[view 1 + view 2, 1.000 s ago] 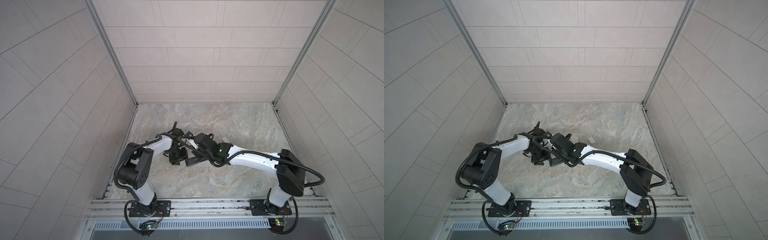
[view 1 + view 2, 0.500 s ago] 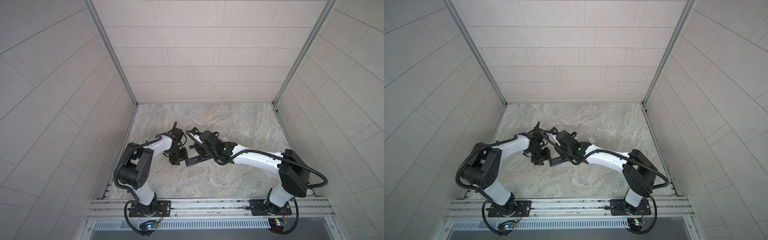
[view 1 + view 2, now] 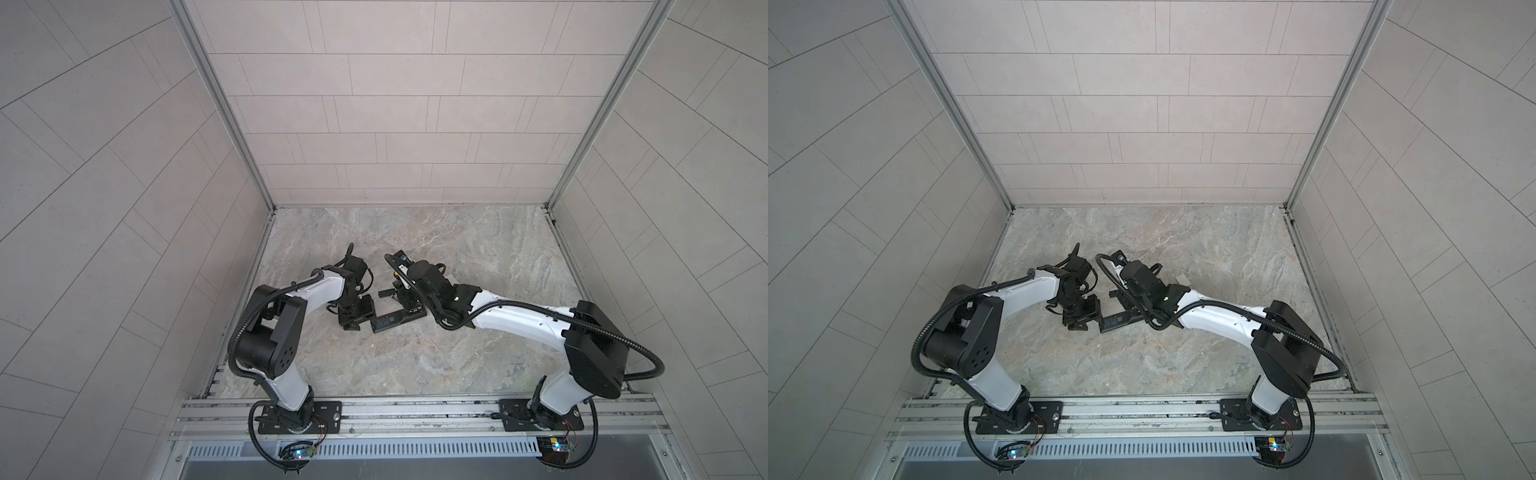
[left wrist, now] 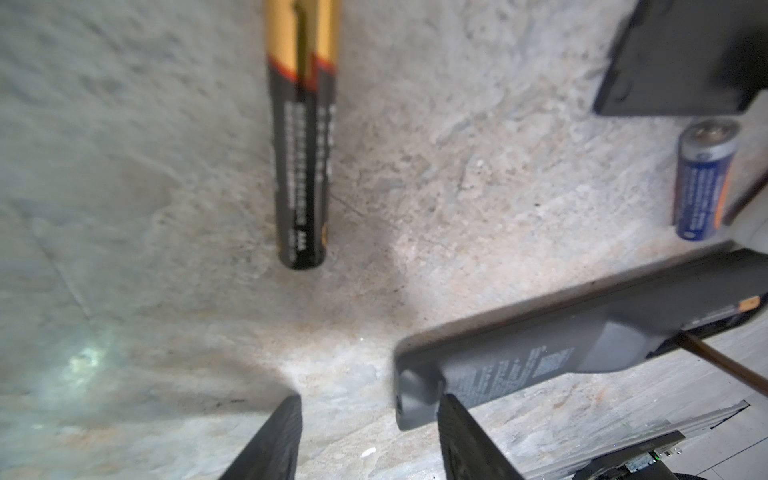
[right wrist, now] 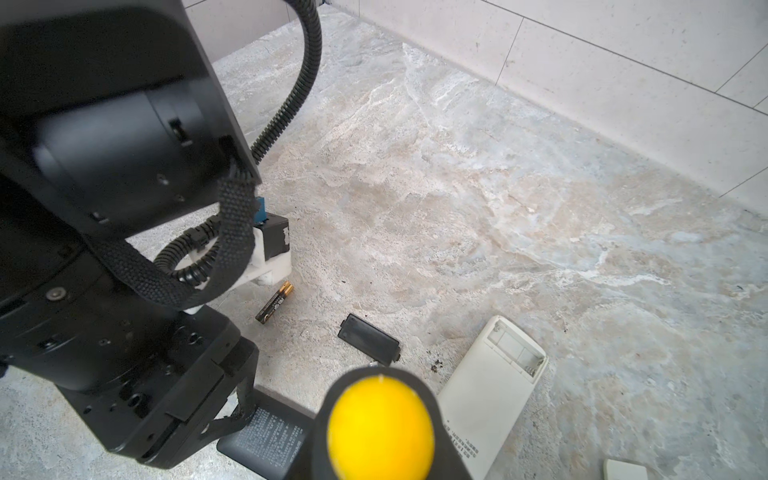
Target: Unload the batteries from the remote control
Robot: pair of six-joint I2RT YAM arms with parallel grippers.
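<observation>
Left gripper [image 3: 355,322] fingers [image 4: 274,444] half apart, empty; remote [image 3: 390,322] at its 3 o'clock, axis 8–2. Right gripper [image 3: 409,305] clamps screwdriver [image 5: 380,419], tip at remote's 2 o'clock end where battery [image 4: 751,305] seems seated: right arm nearer.

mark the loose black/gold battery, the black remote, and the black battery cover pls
black-and-gold battery [image 4: 301,174]: left wrist view, mid-body on the black section.
black remote [image 4: 536,365]: left wrist view, back face near the label.
black cover [image 5: 369,340]: right wrist view, centre of its flat face.
</observation>
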